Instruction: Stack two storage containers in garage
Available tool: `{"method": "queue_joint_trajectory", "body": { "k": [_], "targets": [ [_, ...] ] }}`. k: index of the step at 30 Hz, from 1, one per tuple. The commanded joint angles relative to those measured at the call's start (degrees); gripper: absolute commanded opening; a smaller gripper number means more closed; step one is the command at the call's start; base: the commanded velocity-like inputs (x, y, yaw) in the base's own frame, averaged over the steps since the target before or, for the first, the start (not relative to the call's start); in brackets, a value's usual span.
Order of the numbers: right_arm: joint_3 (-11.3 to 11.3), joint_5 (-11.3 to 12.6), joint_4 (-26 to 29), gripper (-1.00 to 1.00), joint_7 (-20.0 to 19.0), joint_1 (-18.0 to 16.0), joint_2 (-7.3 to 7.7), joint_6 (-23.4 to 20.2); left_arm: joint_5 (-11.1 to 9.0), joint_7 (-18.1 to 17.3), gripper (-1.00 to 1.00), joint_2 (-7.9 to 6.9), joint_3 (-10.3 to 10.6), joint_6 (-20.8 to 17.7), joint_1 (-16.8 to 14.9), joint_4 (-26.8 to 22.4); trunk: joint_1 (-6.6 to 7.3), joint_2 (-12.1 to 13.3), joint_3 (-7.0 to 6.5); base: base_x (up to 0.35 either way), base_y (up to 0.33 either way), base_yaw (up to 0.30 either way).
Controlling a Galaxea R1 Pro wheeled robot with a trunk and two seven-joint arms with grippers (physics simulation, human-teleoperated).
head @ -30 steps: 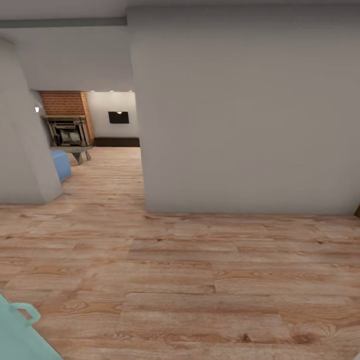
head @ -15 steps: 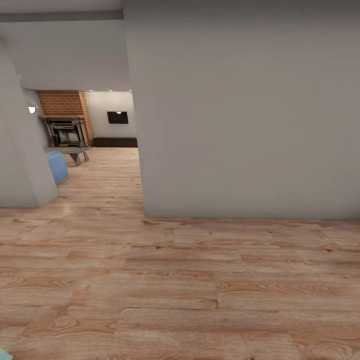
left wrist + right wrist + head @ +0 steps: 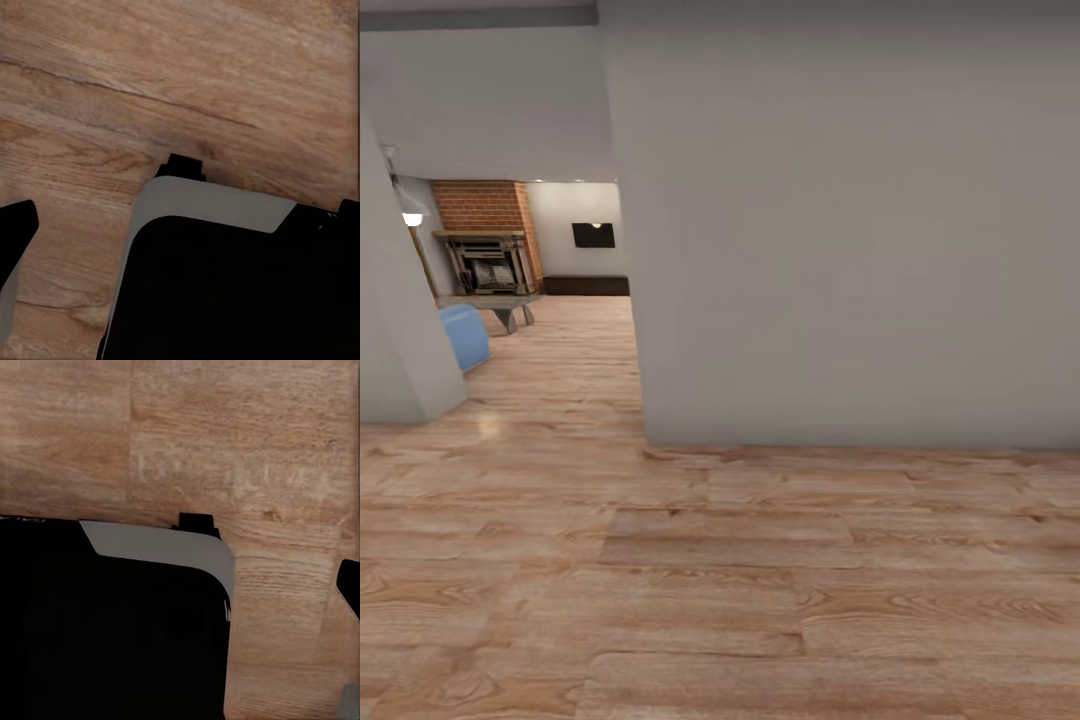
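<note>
Robot in transit on wood plank floor [image 3: 760, 600]; living room's brick fireplace [image 3: 485, 235] far ahead through doorway. Containers unseen, location unknown. Claw state cannot be told for either arm. Task apparently barely begun

Both wrists point straight down – dark, grey-edged robot body [image 3: 225, 285] below each, tool state unclear

A grey wall [image 3: 840, 220] hides most of the living room [image 3: 560, 290] beyond it. The blue sofa [image 3: 464, 335] shows as one corner, the rest behind a nearer wall [image 3: 390, 330]. The brick fireplace [image 3: 488, 255] is small, but its mantel and dark firebox can be made out.
</note>
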State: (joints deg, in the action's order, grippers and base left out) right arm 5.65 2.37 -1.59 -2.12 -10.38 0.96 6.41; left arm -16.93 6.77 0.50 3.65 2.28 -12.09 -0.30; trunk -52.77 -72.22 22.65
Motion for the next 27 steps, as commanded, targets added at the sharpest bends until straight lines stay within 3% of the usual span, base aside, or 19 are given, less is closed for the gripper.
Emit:
{"method": "queue_joint_trajectory", "body": {
  "k": [1,27],
  "targets": [
    [0.4,0.3,-0.2,1.00,-0.2,-0.1,0.01,0.4,-0.5,0.2,1.00,0.02,0.4,0.2,0.0,0.0,-0.03,0.0,0.06,0.318,0.000,0.000],
    [0.3,0.3,-0.2,1.00,-0.2,-0.1,0.27,0.4,-0.5,0.2,1.00,-0.05,0.4,0.2,0.0,0.0,-0.03,0.0,0.06,0.318,0.000,0.245]
  ]
}}
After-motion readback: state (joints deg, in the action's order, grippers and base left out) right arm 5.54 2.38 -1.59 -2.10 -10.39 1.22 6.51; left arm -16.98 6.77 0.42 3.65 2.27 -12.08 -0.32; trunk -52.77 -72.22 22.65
